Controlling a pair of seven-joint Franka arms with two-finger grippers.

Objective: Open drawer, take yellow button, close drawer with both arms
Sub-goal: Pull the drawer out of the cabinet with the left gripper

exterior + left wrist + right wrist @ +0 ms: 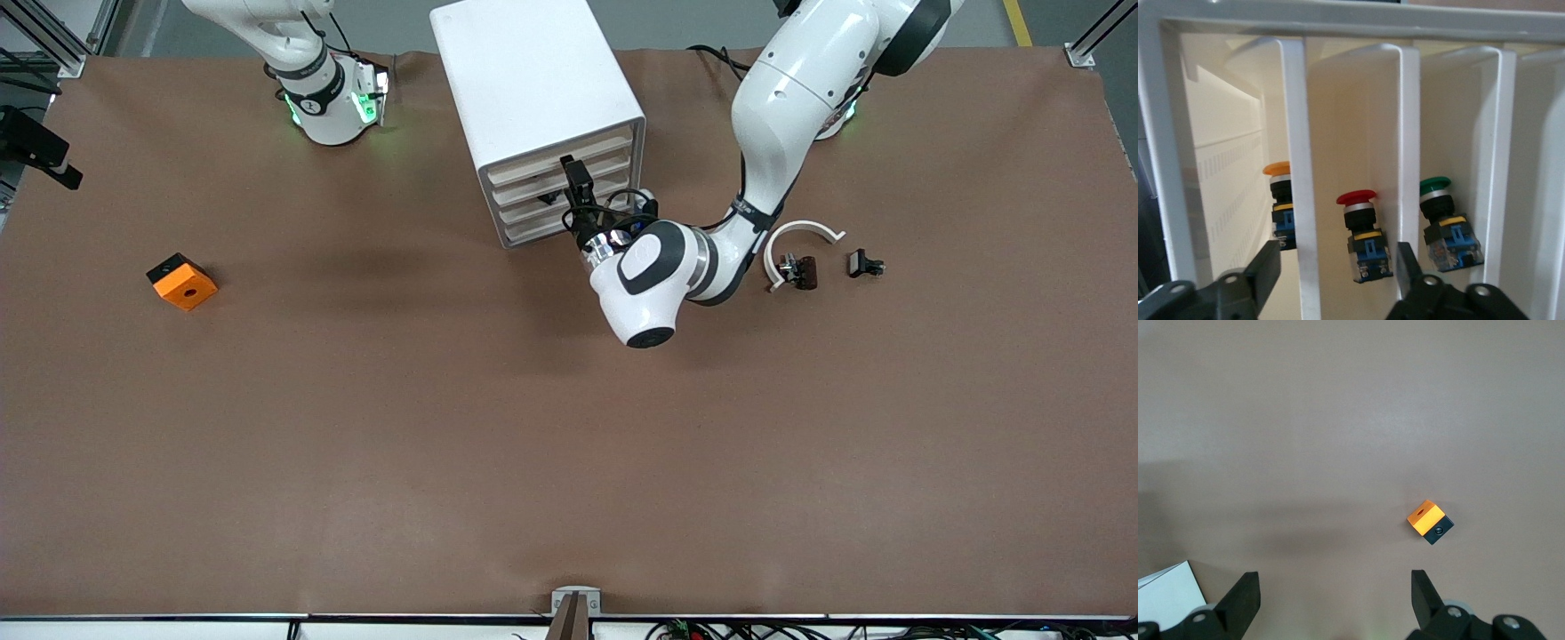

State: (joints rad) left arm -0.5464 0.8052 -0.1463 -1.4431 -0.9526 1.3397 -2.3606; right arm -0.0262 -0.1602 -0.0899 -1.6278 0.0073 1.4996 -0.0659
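- The brown worktop (444, 444) carries a white drawer cabinet (533, 89) standing between the two arm bases, with open compartments in its face.
- Two white arms: the left arm's pincer (576, 182) is at the cabinet's front; the right arm waits folded near its base, and its pincer (1335, 587) hangs wide open and empty over bare worktop.
- In the left wrist view the left pincer (1338, 267) stands partly open, its fingers astride one white divider (1298, 200), holding nothing.
- Three push-buttons sit in separate compartments: the button (1280, 207) with the orange-yellow cap at about 11 o'clock from the pincer, a red-capped one (1363, 233) just above it, a green-capped one (1446, 223) at 1 o'clock.
- One orange cube (181, 282) lies toward the right arm's end.
- One white half-ring (800, 240) and two small dark parts (797, 271) (864, 264) lie toward the left arm's end.
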